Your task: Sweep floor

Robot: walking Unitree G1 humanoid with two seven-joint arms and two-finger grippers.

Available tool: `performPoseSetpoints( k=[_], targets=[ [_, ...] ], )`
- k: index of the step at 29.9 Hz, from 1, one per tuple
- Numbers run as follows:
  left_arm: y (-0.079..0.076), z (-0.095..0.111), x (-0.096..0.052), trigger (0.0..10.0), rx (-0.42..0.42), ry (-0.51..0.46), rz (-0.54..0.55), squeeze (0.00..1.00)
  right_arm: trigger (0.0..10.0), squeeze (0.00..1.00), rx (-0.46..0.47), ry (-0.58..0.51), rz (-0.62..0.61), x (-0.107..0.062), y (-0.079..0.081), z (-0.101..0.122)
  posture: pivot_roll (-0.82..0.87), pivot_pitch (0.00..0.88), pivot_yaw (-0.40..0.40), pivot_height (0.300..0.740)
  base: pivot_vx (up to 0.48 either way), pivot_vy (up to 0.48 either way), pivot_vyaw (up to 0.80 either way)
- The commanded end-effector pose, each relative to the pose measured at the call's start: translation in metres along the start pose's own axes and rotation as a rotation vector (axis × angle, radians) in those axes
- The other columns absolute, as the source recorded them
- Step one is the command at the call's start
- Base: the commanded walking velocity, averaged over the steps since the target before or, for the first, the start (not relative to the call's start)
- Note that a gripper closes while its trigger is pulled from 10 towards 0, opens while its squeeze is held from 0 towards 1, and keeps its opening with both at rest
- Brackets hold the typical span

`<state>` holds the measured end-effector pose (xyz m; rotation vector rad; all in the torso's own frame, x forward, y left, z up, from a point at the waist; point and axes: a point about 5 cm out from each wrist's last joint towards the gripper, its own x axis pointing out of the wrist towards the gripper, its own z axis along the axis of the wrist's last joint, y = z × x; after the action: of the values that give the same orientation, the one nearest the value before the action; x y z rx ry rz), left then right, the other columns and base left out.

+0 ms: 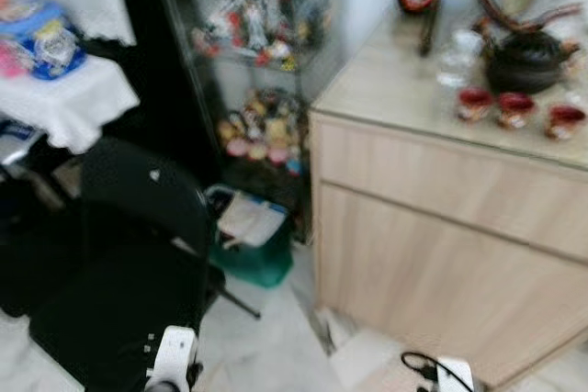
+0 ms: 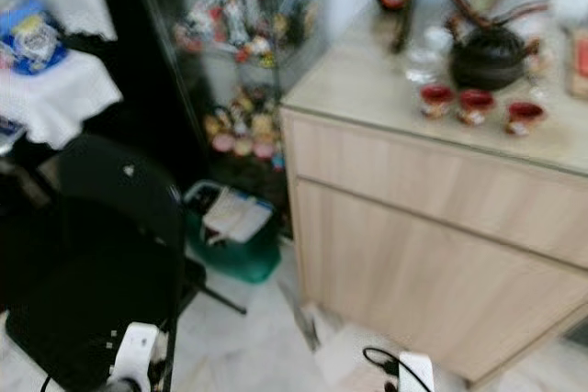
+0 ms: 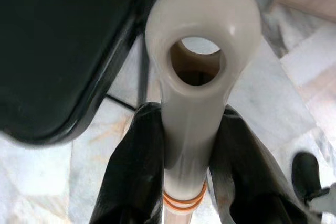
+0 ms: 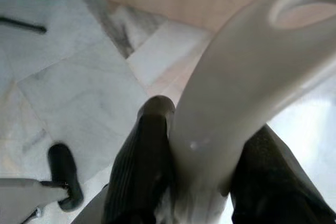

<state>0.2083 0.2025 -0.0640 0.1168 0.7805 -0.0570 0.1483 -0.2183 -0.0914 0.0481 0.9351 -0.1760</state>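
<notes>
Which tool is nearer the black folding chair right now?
Left. The left tool, shut on a white handle, sits right beside the black folding chair; the right tool is off toward the wooden cabinet.

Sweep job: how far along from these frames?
Done: both tools picked up. Left gripper is shut on a white handle with a hanging hole; right gripper is shut on a second white handle. Left: the sweeping; marble floor by the black chair shows no gathered pile.
</notes>
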Motion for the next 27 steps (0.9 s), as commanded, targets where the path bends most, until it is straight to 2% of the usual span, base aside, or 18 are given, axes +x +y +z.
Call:
performPoseSetpoints(
  k=[1, 8, 19, 23, 27],
  targets=[
    [0.002, -0.012, -0.004, 10.0, -0.044, 0.035, 0.01, 0.0, 10.0, 0.0, -0.022, 0.014, 0.01, -0.001, 0.002, -0.004, -0.13, 0.0, 0.011, 0.74, 0.0, 0.0, 0.8],
    [-0.002, -0.01, -0.002, 10.0, -0.045, 0.028, 0.005, 0.0, 10.0, 0.0, -0.021, 0.03, 0.004, -0.003, -0.004, -0.011, -0.13, 0.0, 0.009, 0.74, 0.0, 0.0, 0.8],
    [-0.004, -0.012, -0.003, 10.0, -0.09, 0.03, 0.031, 0.0, 10.0, 0.0, -0.029, 0.037, -0.004, -0.004, -0.01, -0.01, -0.11, 0.0, -0.013, 0.74, 0.0, 0.0, 0.8],
    [-0.003, -0.014, -0.004, 10.0, -0.097, 0.034, 0.041, 0.0, 10.0, 0.0, -0.031, 0.036, 0.0, -0.003, -0.009, -0.009, -0.11, 0.0, -0.016, 0.74, 0.0, 0.0, 0.8],
    [-0.001, -0.015, -0.004, 10.0, -0.1, 0.036, 0.046, 0.0, 10.0, 0.0, -0.033, 0.028, 0.009, -0.001, -0.002, -0.004, -0.1, 0.0, -0.016, 0.74, 0.0, 0.0, 0.8]
  ],
)
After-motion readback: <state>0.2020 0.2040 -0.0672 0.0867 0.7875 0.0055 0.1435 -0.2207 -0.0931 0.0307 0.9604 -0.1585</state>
